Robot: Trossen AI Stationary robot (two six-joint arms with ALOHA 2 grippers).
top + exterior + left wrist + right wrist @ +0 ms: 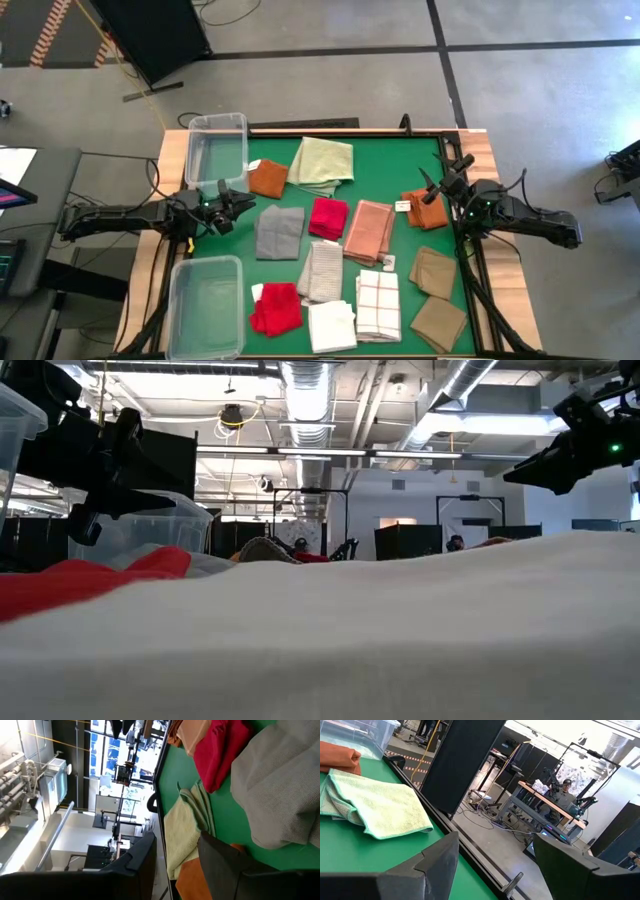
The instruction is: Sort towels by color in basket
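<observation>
Towels are lying spread over the green mat of the counter [400, 150] between the two arms. In the high view a pale green towel [322, 164] and a rust-orange towel [267, 178] are sitting along the far side, with a grey towel [279, 231], a red towel [328, 216] and a salmon pink towel [368, 231] in the middle row. Nearer the front edge a light grey towel [321, 270], a second red towel [276, 308], a white towel [332, 326] and a white-checked towel [378, 304] are lying close together, and two tan towels [434, 271] are sitting toward the right side, one behind the other. Another rust-orange towel [424, 209] is lying at the right edge of the mat. Two clear plastic bins are standing on the left of the counter, one at the far corner [216, 150] and one at the near corner [205, 306]. The left tool [238, 203] is hovering between the bins beside the grey towel, its fingers standing partly apart and gripping nothing. The right tool [436, 186] is hanging high above the mat near the rust-orange towel at the right edge, its fingers spread wide and empty.
</observation>
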